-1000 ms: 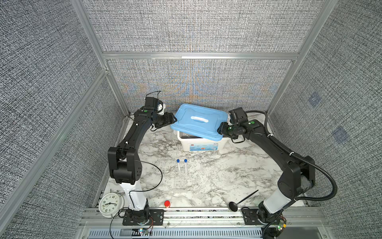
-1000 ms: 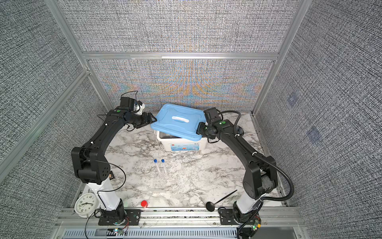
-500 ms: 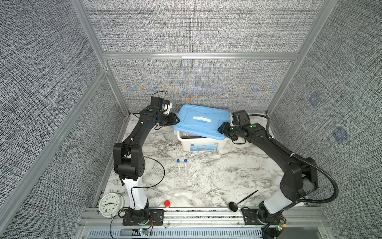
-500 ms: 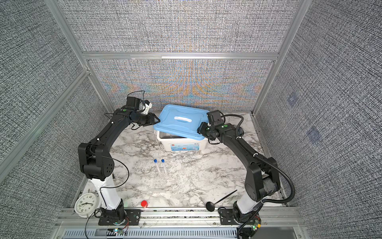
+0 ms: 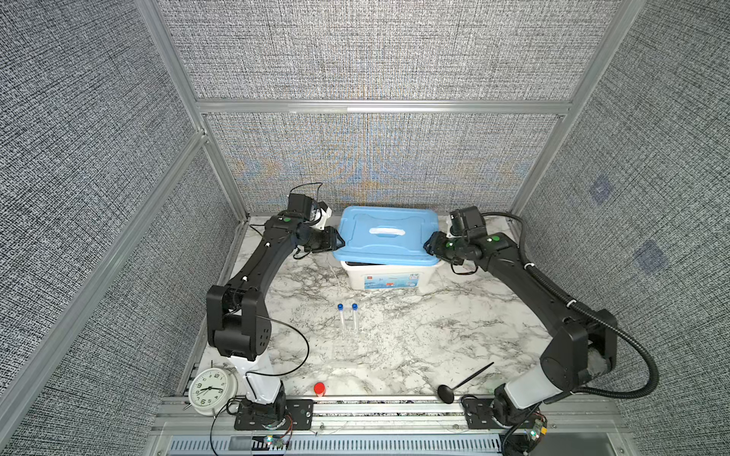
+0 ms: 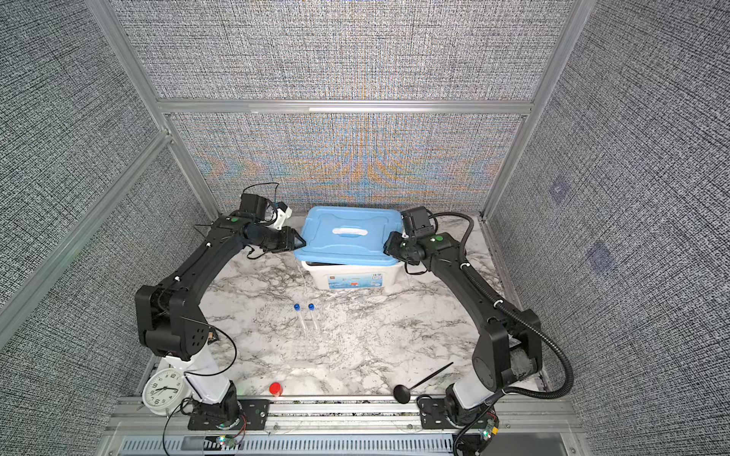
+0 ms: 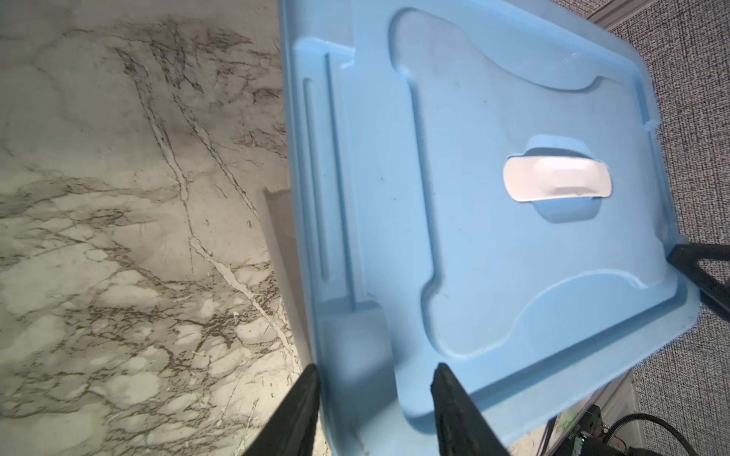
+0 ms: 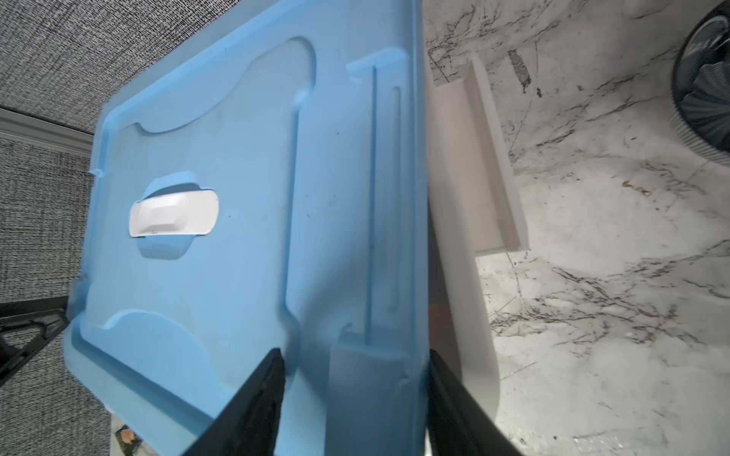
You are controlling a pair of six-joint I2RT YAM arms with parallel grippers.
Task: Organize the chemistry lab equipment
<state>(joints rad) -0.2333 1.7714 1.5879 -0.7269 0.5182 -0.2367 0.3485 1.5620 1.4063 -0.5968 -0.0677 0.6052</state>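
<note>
A blue lid (image 5: 387, 237) (image 6: 347, 237) rests slightly askew over the white box (image 5: 389, 278), with a gripper at each short end. My left gripper (image 5: 335, 241) (image 7: 375, 367) is closing on its left edge, one finger on top and one at the rim. On the right edge my right gripper (image 5: 428, 244) (image 8: 355, 353) is part open around the rim. Two clear blue-capped tubes (image 5: 347, 316) (image 6: 304, 314) sit side by side mid-table, in front of the box, apart from both grippers. A thin clear rod (image 5: 335, 276) lies left of the box. Tweezers and forceps are out of view.
A black ladle (image 5: 462, 387) lies at the front right. A red cap (image 5: 319, 389) and a white clock (image 5: 208, 391) are at the front left. A grey-blue dish (image 8: 707, 79) shows in the right wrist view. Mesh walls close in behind the box.
My left gripper has moved in and is closing on the lid's left edge. The lid has swung from a tilt to nearly level over the box, with the right gripper still on it.
</note>
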